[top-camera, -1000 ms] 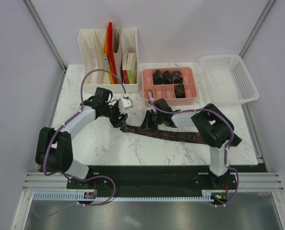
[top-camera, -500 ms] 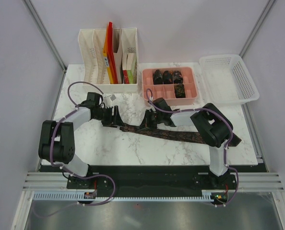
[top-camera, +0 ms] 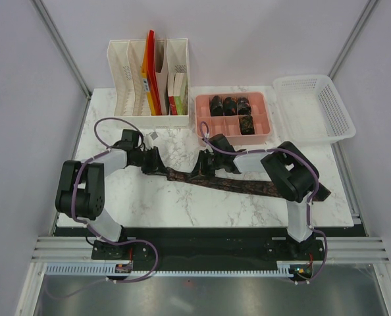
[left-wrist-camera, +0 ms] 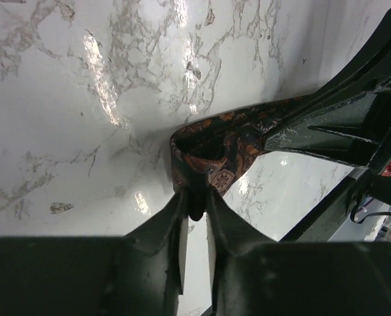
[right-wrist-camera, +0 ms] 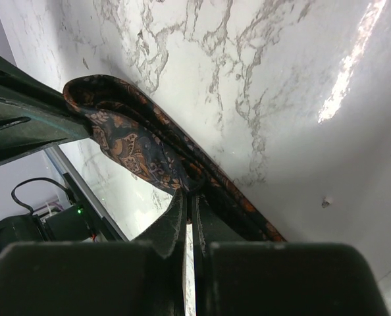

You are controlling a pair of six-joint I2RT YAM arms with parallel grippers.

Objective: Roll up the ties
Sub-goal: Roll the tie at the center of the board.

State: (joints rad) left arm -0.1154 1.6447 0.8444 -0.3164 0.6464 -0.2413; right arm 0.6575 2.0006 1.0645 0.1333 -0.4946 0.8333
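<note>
Top external view: a marble table (top-camera: 149, 204) carries 1 long dark tie (top-camera: 245, 187) with a reddish pattern, lying flat from the left pincer (top-camera: 158, 169) past the right pincer (top-camera: 199, 172) and on toward the right arm's elbow.

Beyond the right pincer, near it, sits a pink tray (top-camera: 268, 126) with 4 rolled ties (top-camera: 229, 105) in its compartments. A white basket (top-camera: 314, 108) stands further out to that pincer's right. Beyond the left pincer is a white file rack (top-camera: 126, 85) holding papers and folders.

The 2 pincers face each other across the tie's left end, near but apart. Part of the right forearm hangs over the strip and hides some of it.

Left wrist view: the left pincer's tips are drawn close and clamp the tie's end, which curls up into a loop just ahead of them. A dark finger of the right pincer lies against the cloth beyond.

Right wrist view: the right pincer's tips are pressed together on the tie's edge, beside the same loop.

Both forearms run low over the table. The left elbow is folded high near its base, and the right arm bends back from the right side.
</note>
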